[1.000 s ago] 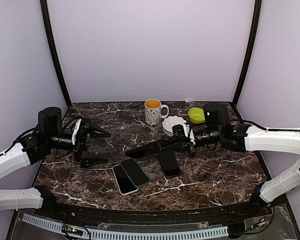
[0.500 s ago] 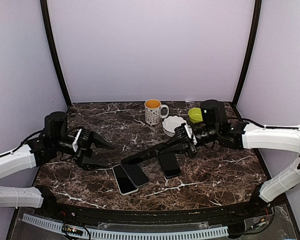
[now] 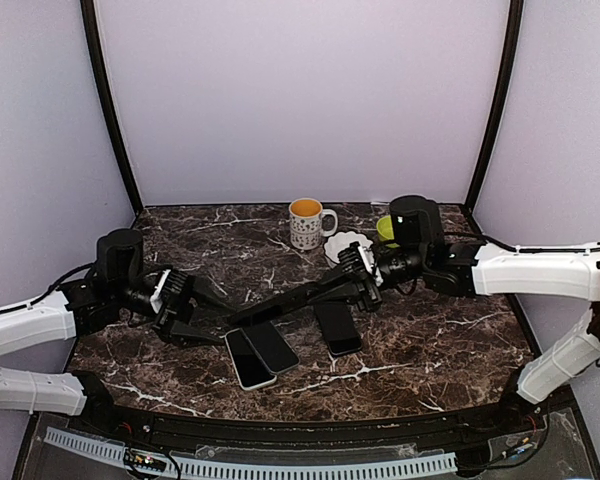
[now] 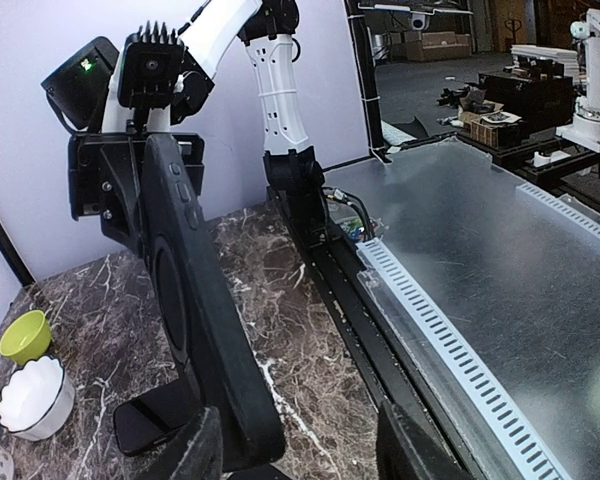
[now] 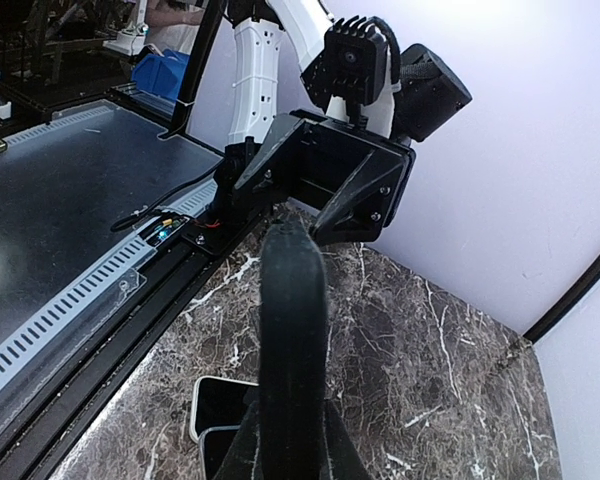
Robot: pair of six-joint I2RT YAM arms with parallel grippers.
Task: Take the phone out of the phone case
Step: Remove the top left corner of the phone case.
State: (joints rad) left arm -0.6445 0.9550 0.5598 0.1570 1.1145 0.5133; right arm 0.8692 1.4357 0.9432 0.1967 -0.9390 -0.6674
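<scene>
The task looks barely begun: the right fingers (image 5: 248, 450) clamp one end of the black phone case (image 4: 195, 320) above the bench (image 3: 430, 340), phone apparently still inside, while the spread left fingers (image 4: 410, 445) flank its other end, not gripping.

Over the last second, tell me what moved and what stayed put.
The left gripper, open, swung in toward the table's middle; the free end of the phone case now sits between its fingers. The right gripper, shut on the case's other end, edged it leftward. The pair of phones, the dark phone, the mug and the white bowl stayed put.
</scene>
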